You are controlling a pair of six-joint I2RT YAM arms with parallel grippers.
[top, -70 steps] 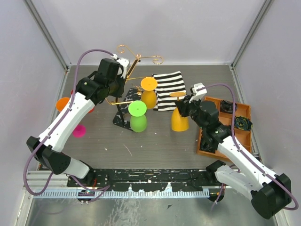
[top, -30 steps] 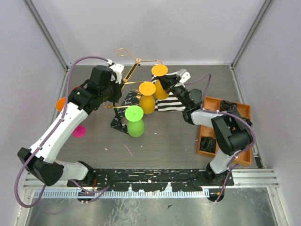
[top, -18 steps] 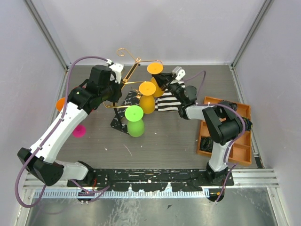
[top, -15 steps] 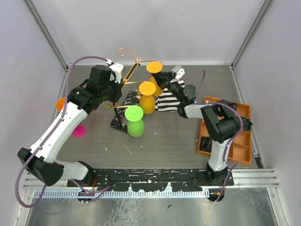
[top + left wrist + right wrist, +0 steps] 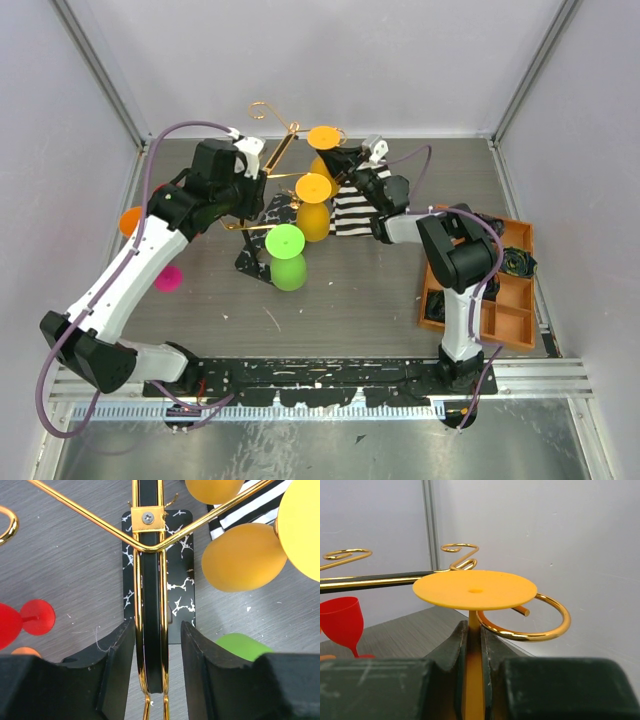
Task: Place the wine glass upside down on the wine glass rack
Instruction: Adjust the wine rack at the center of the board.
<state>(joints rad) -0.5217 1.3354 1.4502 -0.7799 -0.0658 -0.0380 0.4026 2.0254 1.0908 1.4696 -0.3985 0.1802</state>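
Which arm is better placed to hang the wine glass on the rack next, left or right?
Right. The right gripper is shut on the stem of the upturned orange wine glass, its foot at a curled arm of the wine glass rack. The left gripper straddles the rack's post, holding no glass.

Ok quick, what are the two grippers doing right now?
Left gripper: open, either side of the post of the wine glass rack.
Right gripper: closed on the stem of the yellow wine glass.

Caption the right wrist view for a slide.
Right tool pinching the stem of an upturned orange wine glass beside the gold curl of the rack.
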